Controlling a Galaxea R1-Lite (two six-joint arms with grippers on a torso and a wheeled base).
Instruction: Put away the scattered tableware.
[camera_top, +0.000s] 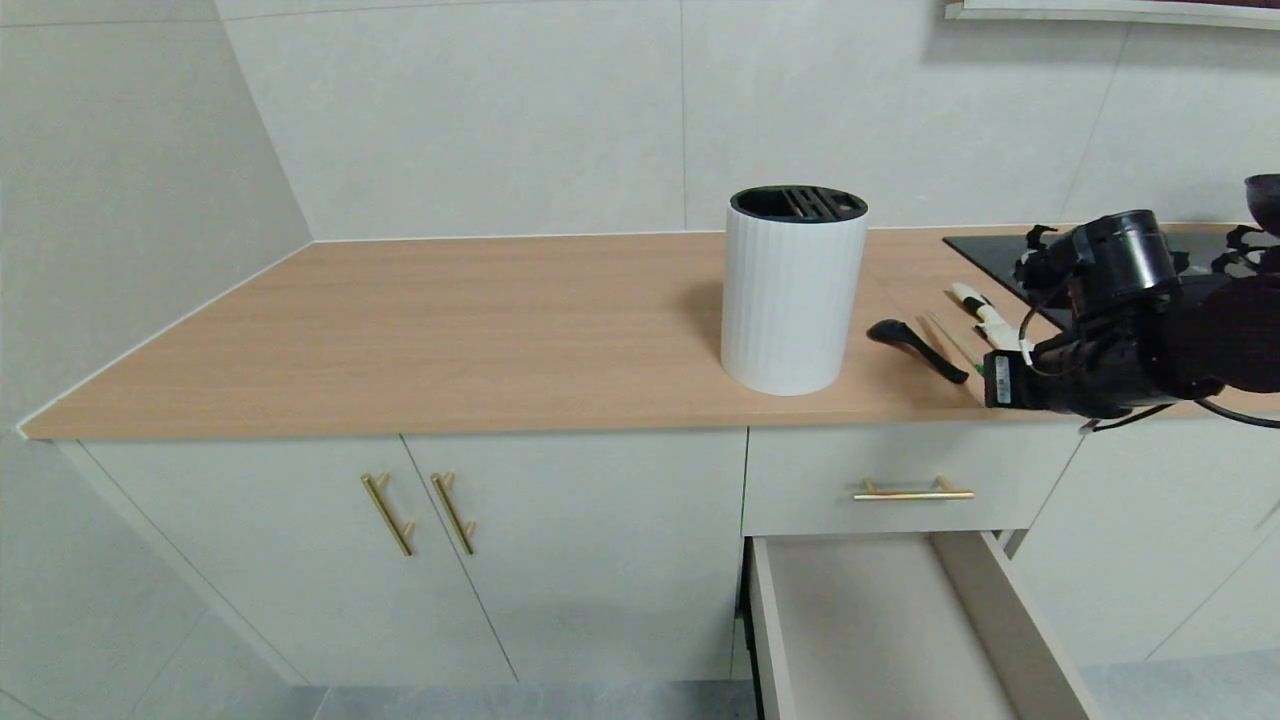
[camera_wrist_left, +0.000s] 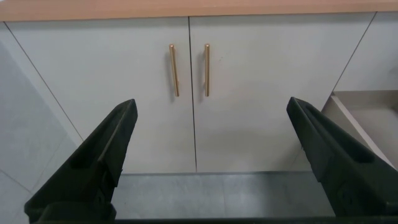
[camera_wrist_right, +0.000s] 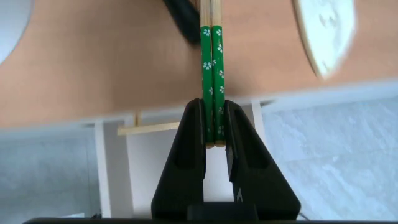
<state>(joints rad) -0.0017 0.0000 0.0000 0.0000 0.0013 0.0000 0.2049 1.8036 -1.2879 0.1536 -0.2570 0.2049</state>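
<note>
Chopsticks (camera_wrist_right: 211, 68), a pair with green flowered ends, are clamped side by side at those ends in my right pincer (camera_wrist_right: 212, 121), which is closed tight on them. Their tips run out over the wooden surface (camera_top: 450, 330) near its front edge; I can't tell if they touch it. In the head view they sit between a black spoon (camera_top: 915, 345) and a white-handled knife (camera_top: 980, 312), both lying on the surface. The white ribbed holder (camera_top: 793, 290) with a black slotted top stands upright just beside the spoon, on the side away from my right arm. A black cooktop (camera_top: 1000, 255) is behind the knife. A drawer (camera_top: 880, 630) is pulled open below the surface, under a shut drawer with a gold handle. My left pincer (camera_wrist_left: 210, 106) is down low facing the cabinet doors (camera_wrist_left: 189, 137), fingers spread wide, gripping nothing.
</note>
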